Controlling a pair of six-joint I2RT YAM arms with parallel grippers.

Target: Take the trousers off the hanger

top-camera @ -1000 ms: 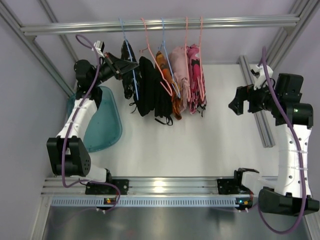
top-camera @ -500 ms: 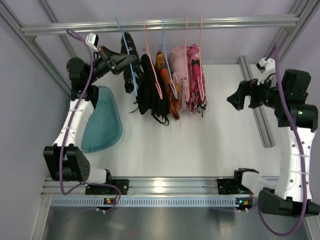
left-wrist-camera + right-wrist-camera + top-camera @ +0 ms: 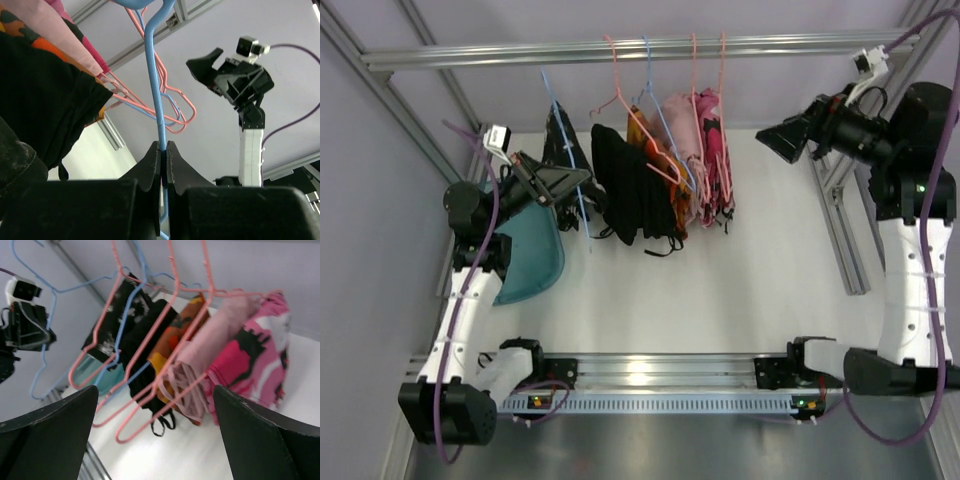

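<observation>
Tray [image 3: 532, 272]: teal, on the table at far left, beneath the left arm.
Left gripper [image 3: 163, 148]: fingers pinched together on the wire of the blue hanger [image 3: 154, 75].
Speckled trousers [image 3: 558, 135]: black with white flecks, draped on that blue hanger, just left of the other clothes.
Black trousers [image 3: 623, 190]: plain, straps dangling, on a pink hanger [image 3: 617, 80] under the rail [image 3: 770, 43].
Other clothes: orange garment [image 3: 678, 200], then pink garments [image 3: 710, 150], hanging alongside.
Right gripper [image 3: 767, 133]: fingers [image 3: 55, 430] spread wide, holding nothing, up beside the rail, well apart from the clothes.
</observation>
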